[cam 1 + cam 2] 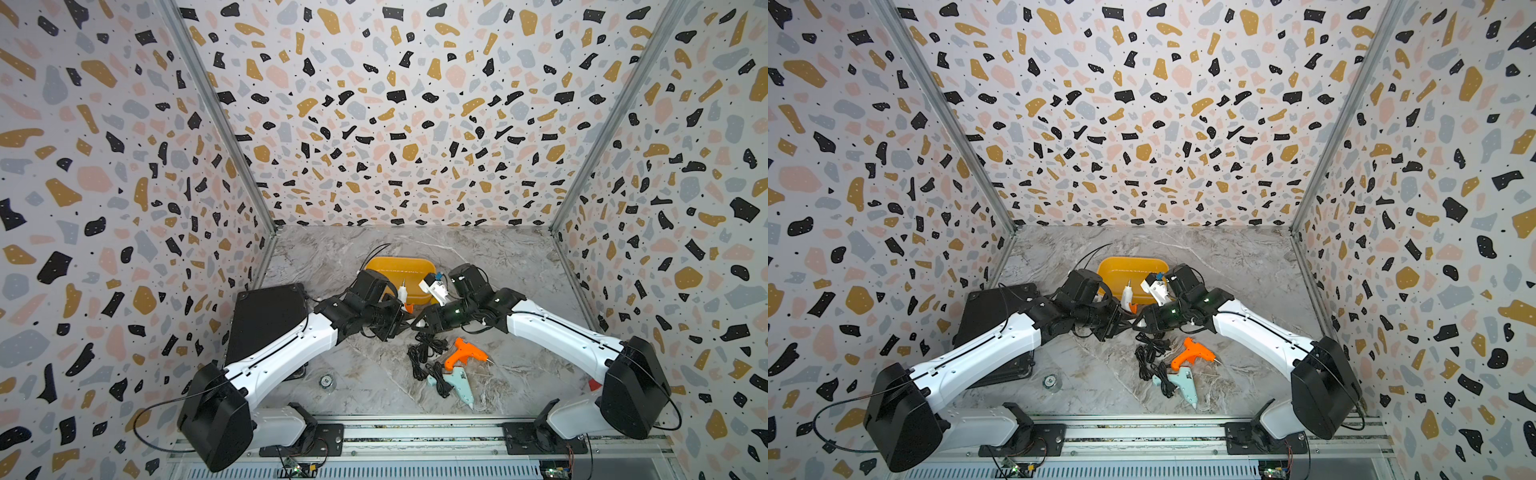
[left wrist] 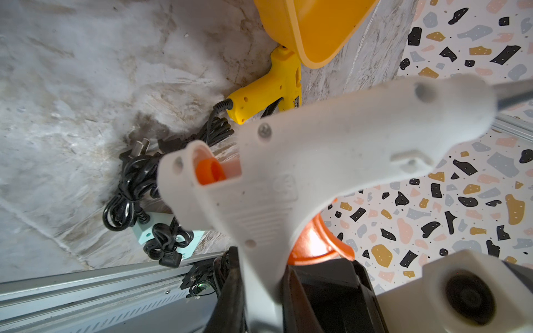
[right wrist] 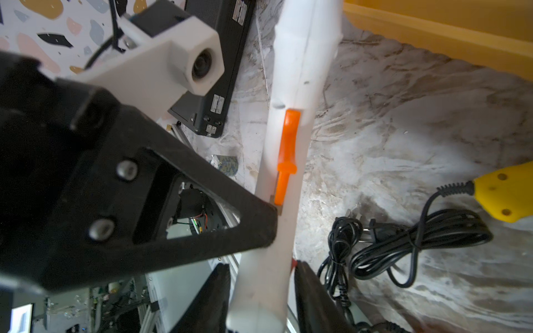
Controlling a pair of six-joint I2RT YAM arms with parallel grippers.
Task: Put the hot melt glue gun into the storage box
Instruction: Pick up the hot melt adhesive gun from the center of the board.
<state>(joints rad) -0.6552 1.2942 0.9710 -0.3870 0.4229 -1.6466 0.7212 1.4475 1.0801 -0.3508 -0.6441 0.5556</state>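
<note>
Glue gun (image 1: 402,293) hangs at the 6 o'clock rim of the box (image 1: 390,270), nozzle toward 12, clamped in the left gripper (image 2: 265,282) while jaws of the right gripper (image 3: 262,288) flank its butt, contact unclear; the right should grip firmly before the left lets go.
</note>
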